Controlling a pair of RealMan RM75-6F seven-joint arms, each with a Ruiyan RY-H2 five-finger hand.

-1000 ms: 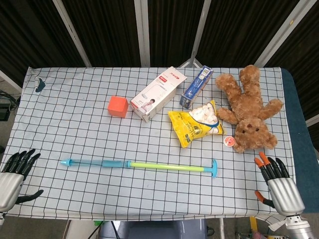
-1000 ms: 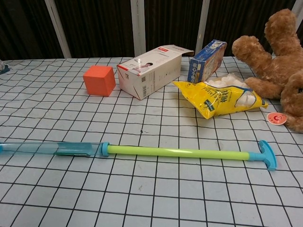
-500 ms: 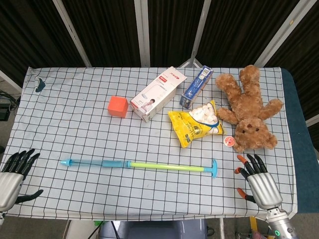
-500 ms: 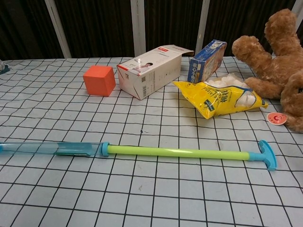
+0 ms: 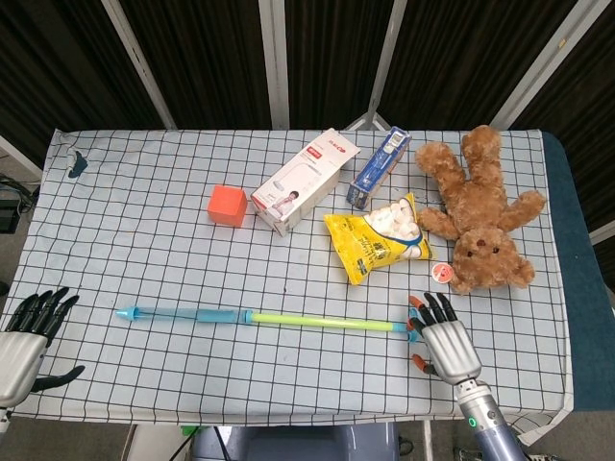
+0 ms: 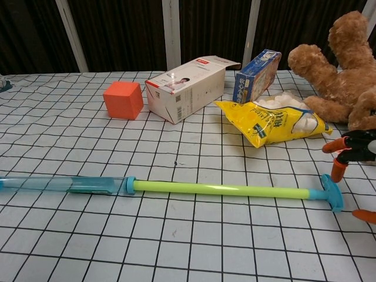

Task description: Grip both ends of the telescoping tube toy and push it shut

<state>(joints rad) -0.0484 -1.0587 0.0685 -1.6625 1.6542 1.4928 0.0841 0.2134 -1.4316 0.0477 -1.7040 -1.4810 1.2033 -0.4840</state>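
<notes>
The tube toy point(image 5: 269, 319) lies fully extended between the two hands, its T-shaped end cap point(image 6: 332, 192) just beside the right hand point(image 5: 444, 344). That hand is empty, fingers spread, hovering at the cap without gripping it. The left hand point(image 5: 27, 336) is also empty with fingers apart, well clear of the toy's far tip. A stuffed bear point(image 5: 480, 211) and a snack bag point(image 5: 380, 238) lie just beyond the right hand.

Risk: with only the right end contacted, a push would likely slide or swing the whole toy instead of collapsing it.
</notes>
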